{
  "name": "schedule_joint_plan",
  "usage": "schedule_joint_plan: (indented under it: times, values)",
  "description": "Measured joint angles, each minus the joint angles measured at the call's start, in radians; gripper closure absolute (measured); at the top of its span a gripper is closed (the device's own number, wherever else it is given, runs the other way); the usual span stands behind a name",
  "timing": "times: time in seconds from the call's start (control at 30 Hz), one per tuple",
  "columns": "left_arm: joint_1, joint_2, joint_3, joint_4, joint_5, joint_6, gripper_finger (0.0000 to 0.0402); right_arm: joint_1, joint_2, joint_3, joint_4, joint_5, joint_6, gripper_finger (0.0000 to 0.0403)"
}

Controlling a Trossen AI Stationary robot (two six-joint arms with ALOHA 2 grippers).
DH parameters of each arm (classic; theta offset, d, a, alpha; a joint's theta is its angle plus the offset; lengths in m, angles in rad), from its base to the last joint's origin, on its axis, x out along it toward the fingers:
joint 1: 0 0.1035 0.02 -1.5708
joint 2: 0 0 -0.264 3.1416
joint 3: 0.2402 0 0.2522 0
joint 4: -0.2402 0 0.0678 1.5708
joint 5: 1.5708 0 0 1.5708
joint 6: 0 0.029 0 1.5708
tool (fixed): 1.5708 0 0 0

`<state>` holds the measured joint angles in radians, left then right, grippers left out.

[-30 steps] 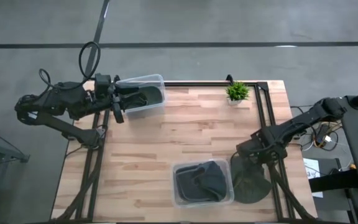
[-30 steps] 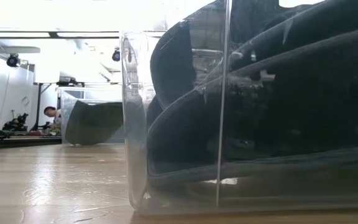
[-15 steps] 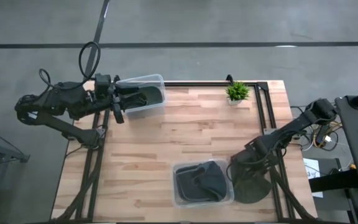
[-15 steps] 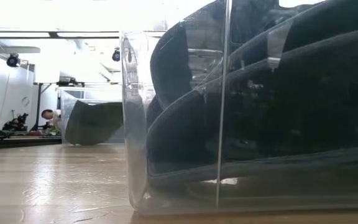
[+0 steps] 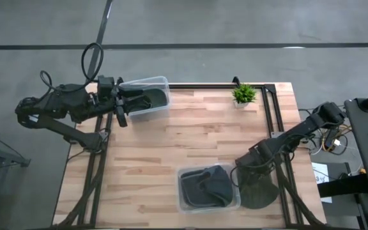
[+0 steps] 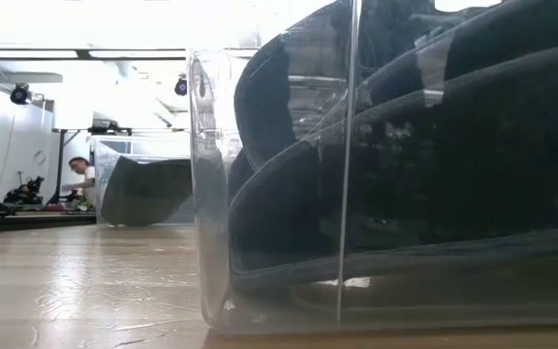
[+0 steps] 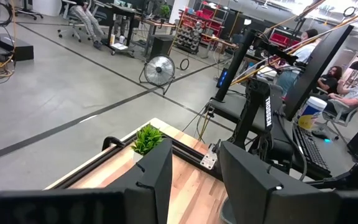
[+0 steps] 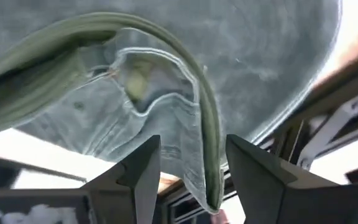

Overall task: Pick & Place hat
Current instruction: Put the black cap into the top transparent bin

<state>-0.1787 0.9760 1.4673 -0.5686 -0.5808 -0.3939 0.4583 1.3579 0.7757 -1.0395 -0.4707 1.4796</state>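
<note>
A dark olive-grey hat lies on the table's near right corner. My right gripper is low over the hat's left part, and it is open. In the right wrist view the hat's folded brim runs between the two fingers of my right gripper. My left gripper waits open at the far left corner beside a clear bin that holds a dark hat. In its wrist view my left gripper has nothing between its fingers. My right gripper comes at the hat from above with one finger on each side of the brim's olive edge. Whether a finger touches the cloth I cannot tell. The hat lies on the table.
A clear bin with dark hats stands just left of the right gripper, filling the low view as bin. A small potted plant sits at the far right. A black frame rail runs along the right side. Bare wood lies mid-table.
My right gripper has moved a little left, coming down over the hat beside the near bin. The hat and my left arm have kept still.
</note>
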Motion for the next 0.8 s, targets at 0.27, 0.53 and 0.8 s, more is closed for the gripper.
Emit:
schedule_joint_plan:
  times: [0.27, 0.53, 0.8]
  values:
    - [0.0, 0.0, 0.0, 0.0, 0.023, -0.009, 0.0274, -0.077, -0.03, 0.034, -0.014, 0.003, -0.357, 0.0227]
    - [0.0, 0.01, 0.0, 0.0, 0.044, -0.028, 0.0274, -0.196, -0.034, 0.086, -0.226, 0.031, -0.73, 0.0227]
    - [0.0, 0.032, 0.0, 0.002, 0.043, -0.038, 0.0274, -0.257, -0.036, 0.105, -0.438, 0.44, -0.901, 0.0227]
